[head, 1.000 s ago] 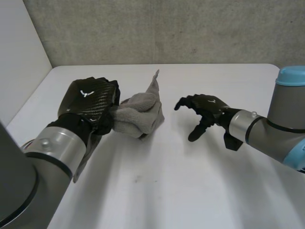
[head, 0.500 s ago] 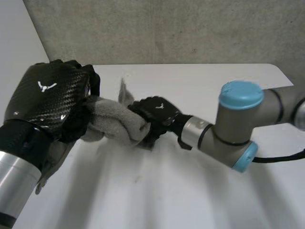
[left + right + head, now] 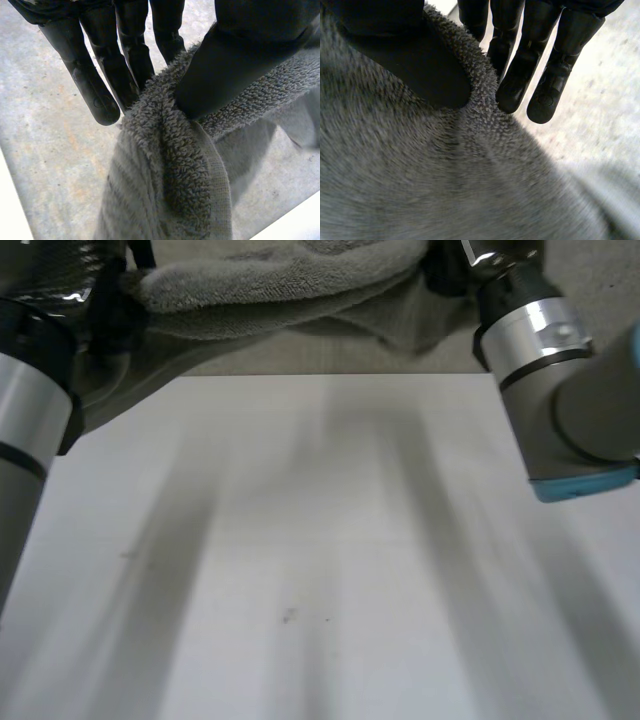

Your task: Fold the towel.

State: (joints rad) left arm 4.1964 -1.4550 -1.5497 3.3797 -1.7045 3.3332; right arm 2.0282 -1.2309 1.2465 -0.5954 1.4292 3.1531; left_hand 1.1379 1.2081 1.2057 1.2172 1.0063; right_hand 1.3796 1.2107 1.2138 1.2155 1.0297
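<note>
**Towel held up off the counter, a hand at each end**

The white counter spreads out below the arms, with a rough grey wall behind it. The left arm rises at one side, grey and round. The right arm rises at the other, with a light-blue cap at its joint. Both reach high, close under the head camera.

Between them hangs the grey terry towel, stretched across in a thick, bunched roll well above the counter and touching none of it. A looser flap droops from the roll near the right arm.

The left hand has its thumb pressed down on a gathered edge of the towel at that end, pinching the cloth against the fingers, which run straight behind it. Below the pinch the towel falls away in a folded, hemmed bundle.

The right hand grips the other end the same way. Its thumb bears down on the pile and its fingers lie straight along the far side of the edge, so the cloth is nipped between them. Under its palm the towel swells in one broad fuzzy mass.
</note>
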